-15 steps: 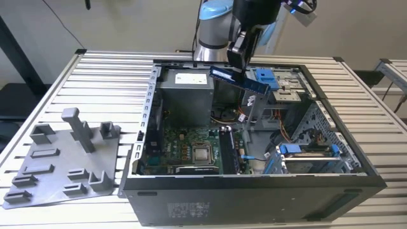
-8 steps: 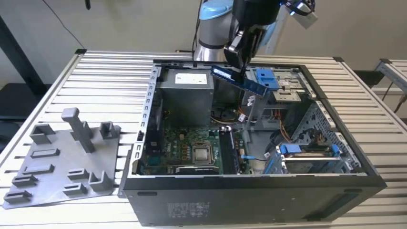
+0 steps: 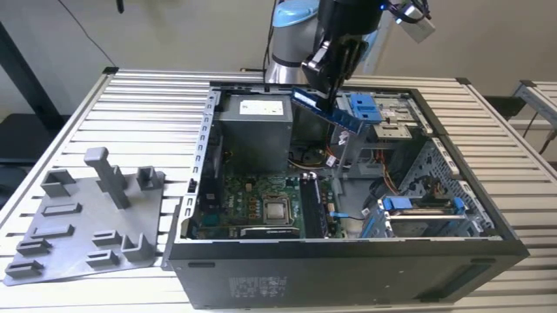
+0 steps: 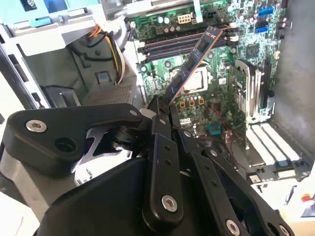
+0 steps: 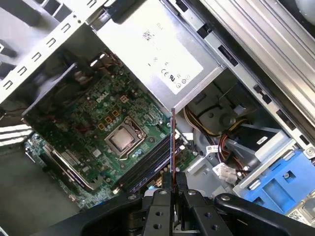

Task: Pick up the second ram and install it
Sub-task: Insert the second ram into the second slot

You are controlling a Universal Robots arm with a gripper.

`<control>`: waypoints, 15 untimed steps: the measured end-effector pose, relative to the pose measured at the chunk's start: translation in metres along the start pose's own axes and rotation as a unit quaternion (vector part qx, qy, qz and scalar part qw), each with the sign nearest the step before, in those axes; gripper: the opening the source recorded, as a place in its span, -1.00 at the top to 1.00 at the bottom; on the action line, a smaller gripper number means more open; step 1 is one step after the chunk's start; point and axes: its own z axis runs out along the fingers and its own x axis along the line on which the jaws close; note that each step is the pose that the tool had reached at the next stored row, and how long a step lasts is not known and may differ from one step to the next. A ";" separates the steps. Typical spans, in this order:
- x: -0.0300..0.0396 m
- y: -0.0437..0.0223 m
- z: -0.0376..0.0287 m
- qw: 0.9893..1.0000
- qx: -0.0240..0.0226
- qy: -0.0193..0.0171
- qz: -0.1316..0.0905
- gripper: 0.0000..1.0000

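Noted at gripper (image 3: pixel 329 98): closed to a sliver, pinching ram (image 3: pixel 336 116) by its flat faces, apparently near the middle. Held in the air above the open case (image 3: pixel 348 274), over its inside, well apart from the motherboard (image 3: pixel 261 195) on the case floor. Touching nothing but the fingers. Slanted, not level with the case. In the second wrist view, juts past the fingertips toward the slots (image 4: pixel 172 44) deep in the case.

Judged light, thin, stiff; probably fragile at chips and contact edge, apt to pivot in so narrow a pinch. Best taken by the faces, contact edge left free.

Posed above the case, wrist upright, fingers aimed inside.
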 end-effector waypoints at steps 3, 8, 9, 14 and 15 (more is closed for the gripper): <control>0.0000 0.0000 0.0001 1.000 -0.001 0.000 0.020 0.72; 0.0000 0.0000 0.0004 0.999 -0.002 -0.001 0.053 0.72; 0.0000 -0.0001 0.0005 0.998 -0.002 -0.001 0.059 0.72; -0.0001 -0.0001 0.0007 0.996 -0.003 -0.002 0.091 0.72; -0.0001 -0.0001 0.0007 0.995 -0.003 -0.002 0.098 0.72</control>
